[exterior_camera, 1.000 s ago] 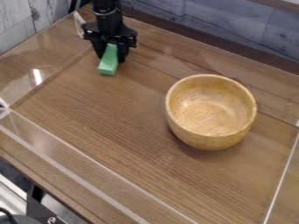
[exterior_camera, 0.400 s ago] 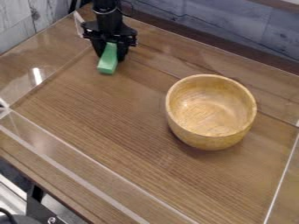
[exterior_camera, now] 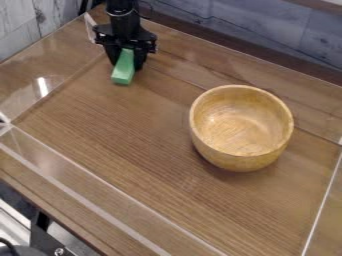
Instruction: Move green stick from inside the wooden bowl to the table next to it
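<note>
Green stick point(exterior_camera: 123, 68) at far left of worktop point(exterior_camera: 120, 140), tilted, lower end at or near the surface; contact not discernible. Claw point(exterior_camera: 127, 54) clenched on its upper end, pointing steeply down. Wooden bowl point(exterior_camera: 242, 126) sits well apart to the right, nearer the camera, upright. Clear acrylic wall point(exterior_camera: 60, 165) lines the near edge.

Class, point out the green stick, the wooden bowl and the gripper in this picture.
green stick point(exterior_camera: 123, 69): camera view, on its flat green face below the fingers.
wooden bowl point(exterior_camera: 242, 127): camera view, on its inner floor.
gripper point(exterior_camera: 126, 52): camera view, midway between its black fingertips.
</note>
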`<state>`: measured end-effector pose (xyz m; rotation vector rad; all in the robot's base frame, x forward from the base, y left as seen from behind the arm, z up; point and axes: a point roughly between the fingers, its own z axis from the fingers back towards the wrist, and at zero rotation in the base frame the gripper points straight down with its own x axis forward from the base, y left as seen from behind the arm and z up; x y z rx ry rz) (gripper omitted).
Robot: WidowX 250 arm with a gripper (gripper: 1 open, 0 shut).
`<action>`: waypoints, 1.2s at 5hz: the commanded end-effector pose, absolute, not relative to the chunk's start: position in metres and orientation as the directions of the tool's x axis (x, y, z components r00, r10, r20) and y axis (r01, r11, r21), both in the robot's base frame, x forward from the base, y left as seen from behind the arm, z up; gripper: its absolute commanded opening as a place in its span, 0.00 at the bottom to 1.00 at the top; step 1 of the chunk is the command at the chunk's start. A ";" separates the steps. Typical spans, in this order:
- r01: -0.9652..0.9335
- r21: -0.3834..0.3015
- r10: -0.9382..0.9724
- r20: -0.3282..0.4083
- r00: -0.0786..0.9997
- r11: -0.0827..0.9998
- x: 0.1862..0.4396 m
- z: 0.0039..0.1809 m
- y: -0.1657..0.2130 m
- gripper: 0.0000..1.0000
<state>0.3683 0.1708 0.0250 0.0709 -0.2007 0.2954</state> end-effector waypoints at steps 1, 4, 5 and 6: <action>-0.315 0.044 0.297 0.231 0.926 0.948 0.373 0.026 0.176 0.00; -0.321 0.038 0.307 0.204 0.930 0.946 0.370 0.023 0.172 0.00; -0.324 0.032 0.312 0.190 0.931 0.946 0.369 0.025 0.169 0.00; -0.327 0.025 0.318 0.175 0.932 0.945 0.368 0.028 0.165 0.00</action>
